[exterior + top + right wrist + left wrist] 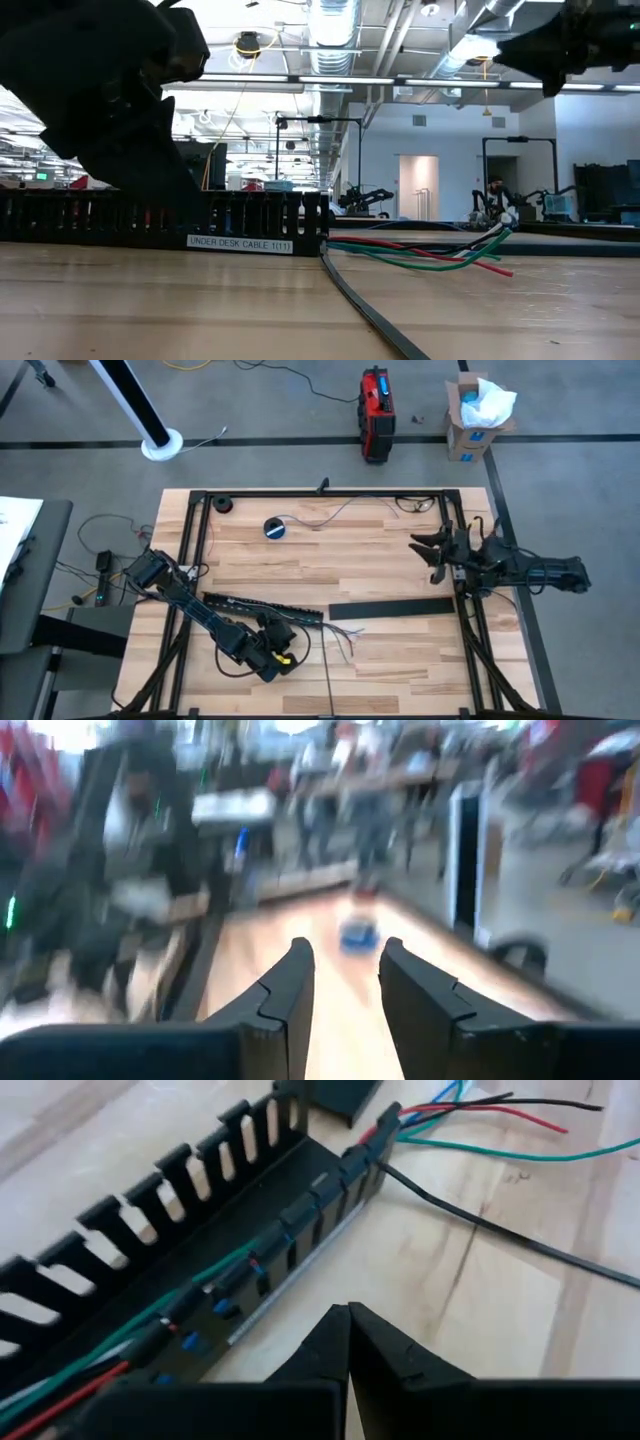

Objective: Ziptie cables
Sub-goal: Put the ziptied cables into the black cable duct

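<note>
Thin red, green, white and dark cables already lie in the long black slotted plastic channel, ends spilling right onto the wooden worktop; no tie on yet. Left claw closed and empty beside it, right claw open, far right. Channel's label reads "UNDER DESK CABLE 1(11)".

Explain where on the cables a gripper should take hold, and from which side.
Grip the cables just past the slotted tray's open end, where they lie bunched on bare table. Come from above, probably with fingers across the run; farther out they fan apart.
</note>
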Motion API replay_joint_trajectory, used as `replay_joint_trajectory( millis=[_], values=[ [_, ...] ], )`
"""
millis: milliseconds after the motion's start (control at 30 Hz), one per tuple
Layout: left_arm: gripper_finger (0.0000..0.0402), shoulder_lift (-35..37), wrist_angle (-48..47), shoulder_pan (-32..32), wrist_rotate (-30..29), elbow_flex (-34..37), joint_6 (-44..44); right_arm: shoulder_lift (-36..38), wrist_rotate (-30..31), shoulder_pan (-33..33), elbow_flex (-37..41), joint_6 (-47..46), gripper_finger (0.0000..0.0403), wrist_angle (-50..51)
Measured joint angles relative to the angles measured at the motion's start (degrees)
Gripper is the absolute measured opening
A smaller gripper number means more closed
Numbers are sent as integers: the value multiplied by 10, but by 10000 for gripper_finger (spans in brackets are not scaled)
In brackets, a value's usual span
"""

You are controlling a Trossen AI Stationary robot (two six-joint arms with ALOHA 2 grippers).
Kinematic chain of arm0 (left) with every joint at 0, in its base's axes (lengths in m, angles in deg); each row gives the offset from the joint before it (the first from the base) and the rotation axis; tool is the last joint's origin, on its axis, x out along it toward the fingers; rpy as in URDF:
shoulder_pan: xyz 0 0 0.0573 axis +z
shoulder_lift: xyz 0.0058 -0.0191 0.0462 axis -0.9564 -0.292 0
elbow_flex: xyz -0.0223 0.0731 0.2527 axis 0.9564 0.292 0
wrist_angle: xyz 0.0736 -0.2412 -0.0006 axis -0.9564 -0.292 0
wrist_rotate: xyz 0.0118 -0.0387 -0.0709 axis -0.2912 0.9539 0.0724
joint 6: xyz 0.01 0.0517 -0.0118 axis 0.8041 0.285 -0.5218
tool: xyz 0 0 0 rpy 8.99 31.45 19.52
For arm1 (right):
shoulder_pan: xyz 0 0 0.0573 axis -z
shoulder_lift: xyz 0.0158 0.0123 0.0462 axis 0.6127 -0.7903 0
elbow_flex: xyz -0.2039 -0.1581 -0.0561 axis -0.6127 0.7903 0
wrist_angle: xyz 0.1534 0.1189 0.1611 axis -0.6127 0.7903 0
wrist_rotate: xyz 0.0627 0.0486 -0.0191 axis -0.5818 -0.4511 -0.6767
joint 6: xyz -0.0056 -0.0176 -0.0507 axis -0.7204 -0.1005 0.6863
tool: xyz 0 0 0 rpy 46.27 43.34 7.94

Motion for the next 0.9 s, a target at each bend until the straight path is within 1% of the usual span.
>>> replay_joint_trajectory(
  millis=[67, 100, 200, 267, 367, 433, 567, 667, 800, 900],
  values=[
    [0, 0, -5, 0, -8, 0, 0, -30, -29, -8, 0, -1, 111, 29],
    [0, 0, -5, 0, -11, 0, 0, -47, -33, -13, 1, -7, 112, 33],
    [0, 0, -5, 0, -13, 0, 0, -91, -20, -28, 1, -72, 109, 16],
    [0, 0, -5, 0, -14, 0, 1, -110, -17, -32, 0, -90, 104, -10],
    [0, 0, -6, 0, -18, 0, 9, -115, -19, -31, 0, -99, 100, -39],
    [0, 0, -9, 0, -31, 0, 11, -114, -41, -29, 0, -83, 99, -54],
    [0, 0, -15, 1, -60, 8, -4, -116, -85, -28, 0, -72, 109, -36],
    [0, 0, -13, 1, -59, 22, -39, -121, -93, -28, 0, -68, 145, -37],
    [0, 0, -12, 1, -42, 39, -94, -122, -92, -28, 0, -56, 222, -68],
    [0, -1, -14, 0, -36, 42, -105, -122, -90, -28, 0, -61, 274, -87]
  ],
)
